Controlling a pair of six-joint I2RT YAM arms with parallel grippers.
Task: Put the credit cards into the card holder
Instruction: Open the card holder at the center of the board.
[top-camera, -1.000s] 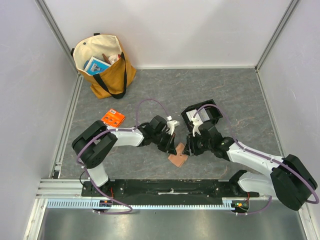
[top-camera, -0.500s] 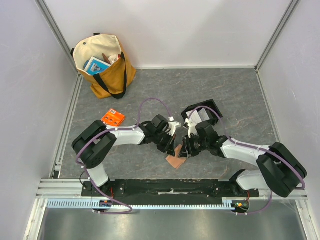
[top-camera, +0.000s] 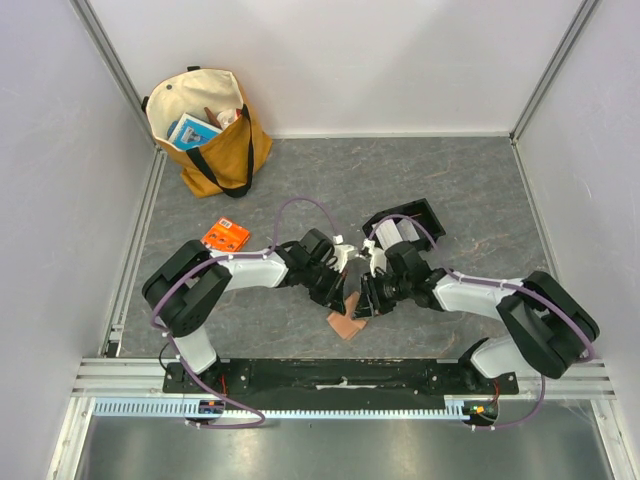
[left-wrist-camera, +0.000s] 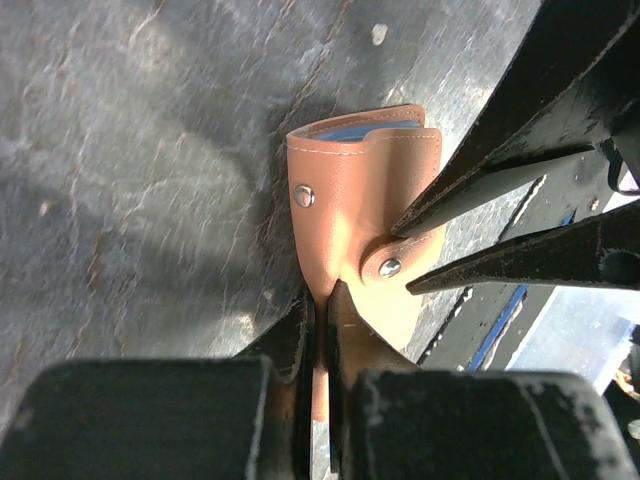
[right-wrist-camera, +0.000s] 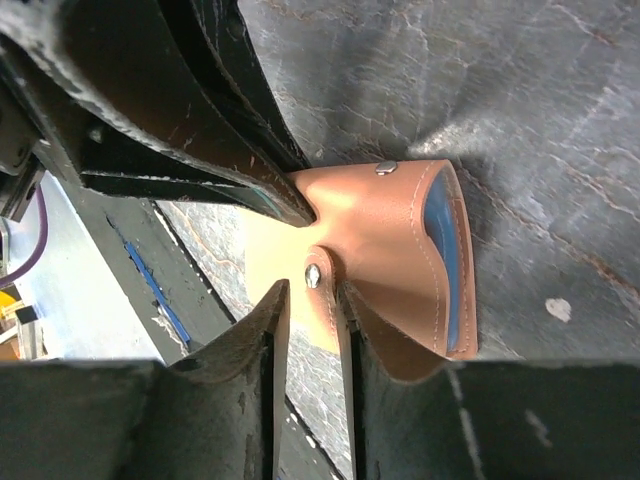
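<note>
Tan leather-like card holder (top-camera: 347, 326): lies on the grey stone-patterned table (top-camera: 480, 190), lower centre of the top view, between the two arms. Partly folded; light-blue inner face (right-wrist-camera: 446, 262) shows at its open edge, right of centre in the right wrist view. Two metal snaps (left-wrist-camera: 303, 195) on the outer face.

Left gripper (left-wrist-camera: 322, 300): jaws closed tight, pinching a fold of the card holder's leather at the bottom centre of the left wrist view.

Right gripper (right-wrist-camera: 313, 295): jaws narrow, one finger on each side of the card holder's snap tab (right-wrist-camera: 316, 276). Whether they press the tab cannot be told. In the left wrist view the same fingers (left-wrist-camera: 480, 185) enter from the right edge.

Black plastic tray (top-camera: 412, 222): just above the right arm, centre right of the top view.

Orange packet (top-camera: 226, 236): left of centre, apart from the arms.

Mustard-and-cream tote bag (top-camera: 210, 135): upper left, against the wall.
</note>
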